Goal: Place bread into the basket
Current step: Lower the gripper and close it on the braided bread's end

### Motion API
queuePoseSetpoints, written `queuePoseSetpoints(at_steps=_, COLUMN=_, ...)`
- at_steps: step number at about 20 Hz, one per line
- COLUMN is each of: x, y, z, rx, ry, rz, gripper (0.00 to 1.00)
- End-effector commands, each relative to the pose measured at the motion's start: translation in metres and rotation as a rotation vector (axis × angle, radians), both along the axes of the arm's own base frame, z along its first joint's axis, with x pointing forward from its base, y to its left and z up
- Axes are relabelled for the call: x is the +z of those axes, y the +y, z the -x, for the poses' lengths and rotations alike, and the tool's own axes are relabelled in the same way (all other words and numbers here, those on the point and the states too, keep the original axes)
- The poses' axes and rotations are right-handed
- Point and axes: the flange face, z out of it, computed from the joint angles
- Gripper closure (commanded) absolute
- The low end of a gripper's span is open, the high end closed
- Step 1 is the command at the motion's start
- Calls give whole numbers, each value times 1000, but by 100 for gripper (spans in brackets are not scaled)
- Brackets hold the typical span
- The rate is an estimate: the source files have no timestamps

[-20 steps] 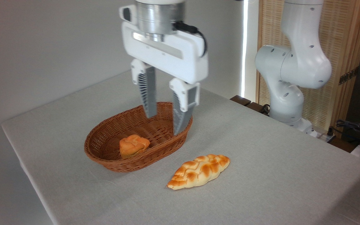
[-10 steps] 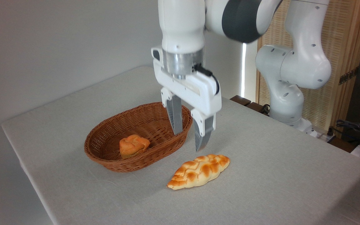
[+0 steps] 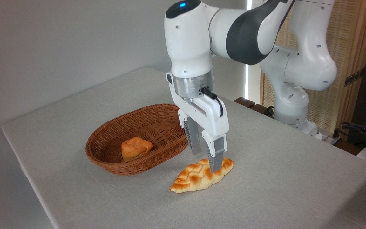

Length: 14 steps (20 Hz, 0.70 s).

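The bread point(image 3: 197, 177), a long braided loaf with golden-brown patches, lies on the table just right of and in front of the basket. The basket point(image 3: 113, 144) is oval brown wicker. My gripper point(image 3: 205, 160) hangs open right above the loaf's far end, fingers pointing down. One fingertip point(image 3: 215, 165) overlaps the loaf's top in the picture; the other finger point(image 3: 195, 143) stands behind the loaf. Nothing is held between them.
A small round orange bun point(image 3: 136, 147) lies inside the basket. The arm's white base point(image 3: 292, 105) stands at the table's far right edge, with cables beyond it. The table's front left edge drops off close to the basket.
My gripper has moved from above the basket's far end to the right and down, and now sits low over the braided loaf. It stays open. The loaf and the bun have not moved.
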Motion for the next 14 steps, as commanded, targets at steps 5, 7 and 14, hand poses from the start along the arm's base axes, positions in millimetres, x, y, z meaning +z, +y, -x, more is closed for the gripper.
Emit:
queuePoseSetpoints(at_steps=5, x=-23, y=3, z=-2, rx=-32, ry=14, rz=-9, gripper=0)
queuePoseSetpoints(at_steps=7, x=-37, y=1, z=1, rx=-44, ry=8, rz=-8, gripper=0)
queuePoseSetpoints(at_steps=14, x=-48, y=0, z=3, rx=-54, ry=-30, rz=-8, gripper=64)
